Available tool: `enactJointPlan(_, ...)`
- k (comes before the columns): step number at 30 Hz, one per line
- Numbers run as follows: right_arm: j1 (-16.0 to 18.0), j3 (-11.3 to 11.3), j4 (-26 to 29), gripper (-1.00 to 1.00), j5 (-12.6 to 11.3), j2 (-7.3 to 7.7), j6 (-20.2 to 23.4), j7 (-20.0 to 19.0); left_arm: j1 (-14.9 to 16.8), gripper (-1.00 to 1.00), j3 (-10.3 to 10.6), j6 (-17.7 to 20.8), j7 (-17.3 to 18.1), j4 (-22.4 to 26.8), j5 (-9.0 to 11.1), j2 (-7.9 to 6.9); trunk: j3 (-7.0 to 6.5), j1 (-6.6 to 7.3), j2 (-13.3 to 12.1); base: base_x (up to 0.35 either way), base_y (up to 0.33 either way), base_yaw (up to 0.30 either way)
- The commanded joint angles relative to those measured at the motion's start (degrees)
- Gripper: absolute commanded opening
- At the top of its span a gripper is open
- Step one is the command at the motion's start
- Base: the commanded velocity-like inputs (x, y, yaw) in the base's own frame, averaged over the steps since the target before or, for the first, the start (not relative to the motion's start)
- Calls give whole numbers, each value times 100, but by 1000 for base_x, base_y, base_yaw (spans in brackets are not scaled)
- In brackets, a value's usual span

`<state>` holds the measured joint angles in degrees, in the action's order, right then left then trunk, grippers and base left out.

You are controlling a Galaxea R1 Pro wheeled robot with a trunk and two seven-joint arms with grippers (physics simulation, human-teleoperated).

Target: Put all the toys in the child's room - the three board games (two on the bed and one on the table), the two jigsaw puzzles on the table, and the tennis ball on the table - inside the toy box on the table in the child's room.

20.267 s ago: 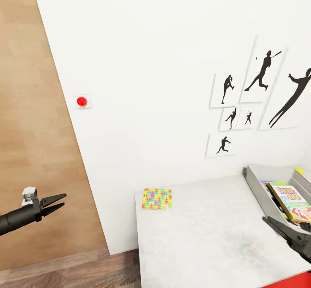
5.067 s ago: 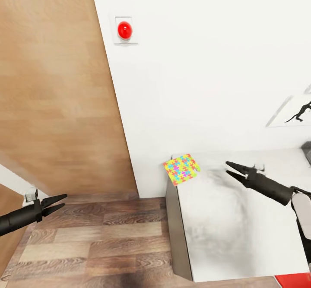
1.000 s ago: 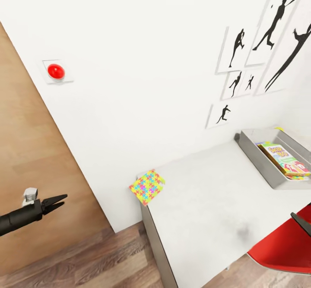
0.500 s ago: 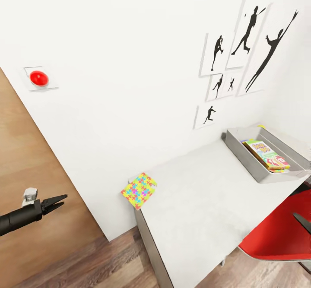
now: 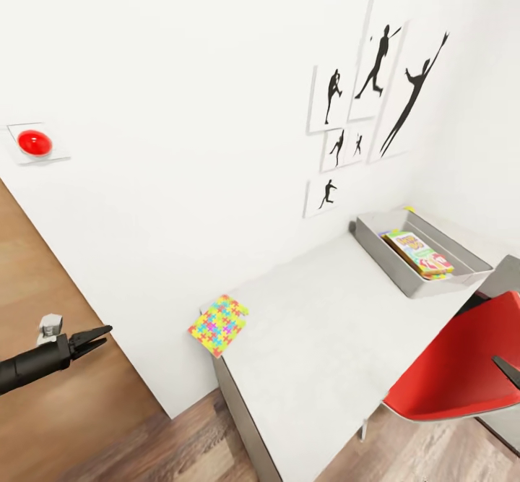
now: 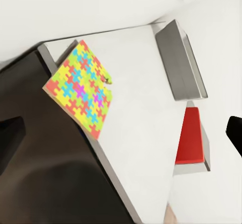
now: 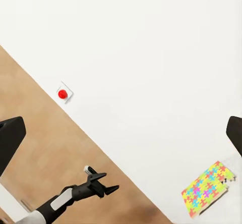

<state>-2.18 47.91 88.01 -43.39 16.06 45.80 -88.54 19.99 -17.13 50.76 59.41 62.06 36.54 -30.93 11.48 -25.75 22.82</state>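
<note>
We find the jigsaw puzzle (image 5: 218, 324) at the near corner of the table (image 5: 325, 337), one edge hanging out past the tabletop towards the wooden floor (image 5: 130, 446). We judge it light, thin and fairly stiff — a flat card that gives no height to grab from above and may slide on the smooth top if pushed. The overhanging corner looks to us the best place to take hold, one finger above and one below. The toy box (image 5: 415, 254) stands at the far end of the table by the wall, well apart from the puzzle, with a board game (image 5: 419, 251) already lying in it.

The left gripper (image 5: 92, 339) hangs over the floor away from the table, its fingers wide apart, holding nothing. Of the right gripper (image 5: 508, 371) we see one dark tip by the red chair (image 5: 455, 373) in the head view; its wrist view shows dark fingers set wide at the frame's edges, nothing between them, so we read it as apart.

The left wrist view shows the puzzle's overhang clearly, and a small notch along one edge — the head view only hints at this. The right wrist view takes in the left arm (image 7: 65, 198), the red wall button (image 7: 62, 94) and the puzzle together. The wall pictures (image 5: 368, 99) show in the head view.
</note>
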Motion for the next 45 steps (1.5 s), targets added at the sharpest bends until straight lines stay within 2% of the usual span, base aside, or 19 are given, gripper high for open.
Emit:
enactJointPlan(1,-1,-2,4,100,-20,2,60,-3,5,100,-1,30,9,-1,11,-1,1,-4,10,0,1,-194)
enactJointPlan(21,-1,-1,5,100,-14,2,62,14,5,100,0,30,9,-1,11,-1,-52,-4,10,0,0,-58)
enactJointPlan(35,-1,7,-115,100,-20,20,75,9,5,100,15,30,1,-1,8,19,-151,-4,10,0,7,-180)
enactJointPlan(45,-1,7,-159,100,-22,28,83,12,5,100,66,30,0,-1,-80,37,-225,-4,10,0,152,-199)
